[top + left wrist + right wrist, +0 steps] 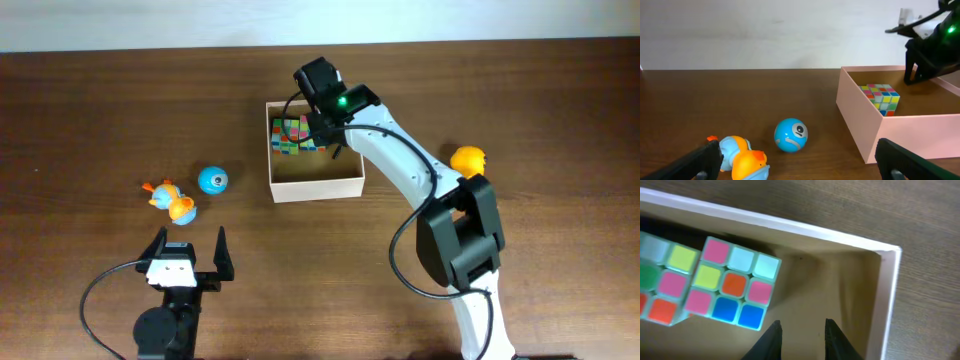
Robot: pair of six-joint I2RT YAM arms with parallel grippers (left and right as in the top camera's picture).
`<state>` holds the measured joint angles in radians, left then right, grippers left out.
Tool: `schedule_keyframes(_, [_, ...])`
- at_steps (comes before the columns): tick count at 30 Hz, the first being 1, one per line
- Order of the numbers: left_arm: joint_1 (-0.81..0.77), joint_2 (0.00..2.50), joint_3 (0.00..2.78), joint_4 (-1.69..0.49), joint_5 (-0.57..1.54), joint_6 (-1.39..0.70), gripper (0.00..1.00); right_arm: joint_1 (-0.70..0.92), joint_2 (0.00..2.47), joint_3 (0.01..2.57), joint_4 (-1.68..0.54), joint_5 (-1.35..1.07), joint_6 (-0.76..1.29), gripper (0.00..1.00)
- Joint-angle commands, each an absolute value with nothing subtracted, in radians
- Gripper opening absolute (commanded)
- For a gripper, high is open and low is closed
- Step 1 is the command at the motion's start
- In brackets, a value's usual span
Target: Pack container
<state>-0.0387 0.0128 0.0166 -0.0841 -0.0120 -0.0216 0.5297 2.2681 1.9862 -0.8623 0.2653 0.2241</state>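
The box (318, 188) is sitting on the desk (100, 100) in the upper middle of the overhead frame, its walls pale and its floor tan. Two cubes (290, 135) with coloured stickers are lying inside, tucked into the box's upper-left corner. The right hand (803, 324) is hanging over the box just right of the cubes, pointing down at bare floor. Its fingers (771, 339) are standing close together with a narrow gap between them, and nothing is being held in that gap. The left hand (190, 240) is sitting in the lower left of the frame, spread wide and gripping nothing. Above it, left of the box and well apart from it, a blue ball (212, 180) and a duck (172, 200) are lying side by side. An orange toy (467, 158), possibly a second duck, is peeking out past the right arm at the right of the frame.
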Motion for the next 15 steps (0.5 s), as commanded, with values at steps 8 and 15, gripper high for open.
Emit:
schedule_keyframes(8, [-0.033, 0.005, 0.009, -0.083, -0.015, -0.006, 0.99, 0.52, 2.331, 2.0, -0.818, 0.281, 0.214, 0.24])
schedule_keyframes(15, [-0.033, 0.005, 0.009, -0.083, -0.015, -0.006, 0.99, 0.52, 2.36, 2.0, -0.79, 0.266, 0.214, 0.23])
